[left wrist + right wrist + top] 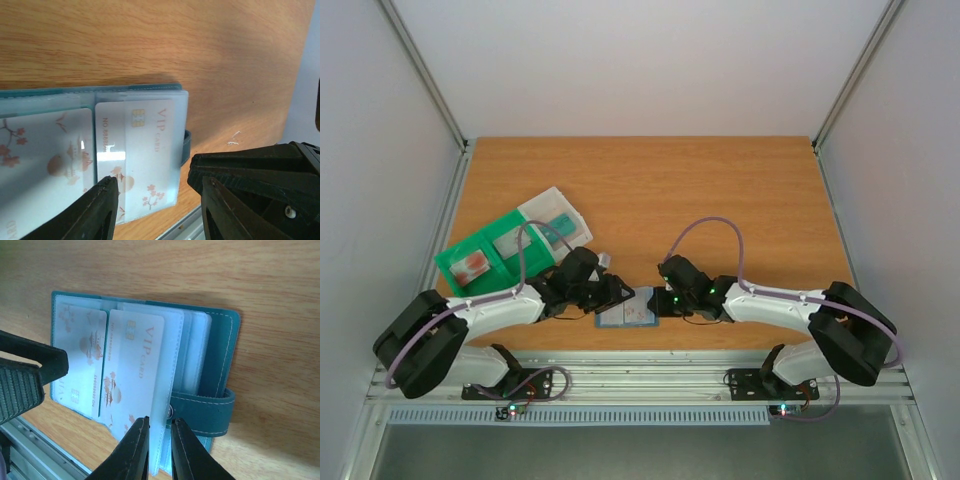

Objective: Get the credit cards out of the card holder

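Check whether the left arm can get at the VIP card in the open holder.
Probably yes: the holder lies open, the VIP card faces up in its clear sleeve, and the left jaws stand open at its edge. The right jaws are slightly apart near the sleeve's edge.

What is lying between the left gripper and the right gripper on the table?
The open card holder, with whitish cards inside, lies between the left gripper and the right gripper. The top view shows this.
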Motion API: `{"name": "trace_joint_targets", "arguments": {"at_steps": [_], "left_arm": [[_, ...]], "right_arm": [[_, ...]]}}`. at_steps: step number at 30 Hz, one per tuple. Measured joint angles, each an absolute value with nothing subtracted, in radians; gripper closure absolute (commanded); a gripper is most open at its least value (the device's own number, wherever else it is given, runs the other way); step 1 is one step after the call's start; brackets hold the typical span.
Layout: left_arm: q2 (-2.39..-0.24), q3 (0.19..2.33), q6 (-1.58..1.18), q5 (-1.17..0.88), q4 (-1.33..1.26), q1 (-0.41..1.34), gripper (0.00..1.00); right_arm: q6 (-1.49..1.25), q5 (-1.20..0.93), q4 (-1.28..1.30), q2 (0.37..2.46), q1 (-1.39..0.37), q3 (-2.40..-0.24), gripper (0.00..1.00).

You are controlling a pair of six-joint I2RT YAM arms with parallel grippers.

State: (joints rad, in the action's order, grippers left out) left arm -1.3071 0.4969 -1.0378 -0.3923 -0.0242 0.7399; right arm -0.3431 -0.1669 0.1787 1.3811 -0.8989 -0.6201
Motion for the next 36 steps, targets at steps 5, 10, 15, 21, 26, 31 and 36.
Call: {"name": "trace_joint_targets", "arguments": {"at_steps": [5, 10, 15, 21, 26, 31, 36], "left_arm": [[-1.317, 0.496, -1.038, -0.391, -0.02, 0.734, 0.54], [-1.317, 0.49, -1.039, -0.392, -0.023, 0.721, 0.55], [-1.313, 0.48, -1.039, -0.392, -0.024, 0.712, 0.55], [-1.302, 0.455, -1.043, -0.392, -0.036, 0.712, 0.55], [-1.302, 0.421, -1.071, -0.395, -0.081, 0.712, 0.58], [-1.31, 0.403, -1.092, -0.396, -0.124, 0.712, 0.58], [-1.328, 0.403, -1.091, -0.395, -0.138, 0.712, 0.6]], "right_arm": [[-0.342, -0.179, 0.173, 1.404, -0.899, -0.627, 0.85], [-0.342, -0.185, 0.162, 1.431, -0.899, -0.648, 0.85], [-0.339, -0.193, 0.147, 1.472, -0.899, -0.652, 0.86], [-0.34, -0.207, 0.126, 1.493, -0.899, -0.647, 0.86], [-0.341, -0.208, 0.112, 1.495, -0.901, -0.633, 0.88], [-0.347, -0.216, 0.081, 1.519, -0.904, -0.629, 0.89], [-0.355, -0.218, 0.05, 1.523, -0.905, -0.615, 0.89]]}}
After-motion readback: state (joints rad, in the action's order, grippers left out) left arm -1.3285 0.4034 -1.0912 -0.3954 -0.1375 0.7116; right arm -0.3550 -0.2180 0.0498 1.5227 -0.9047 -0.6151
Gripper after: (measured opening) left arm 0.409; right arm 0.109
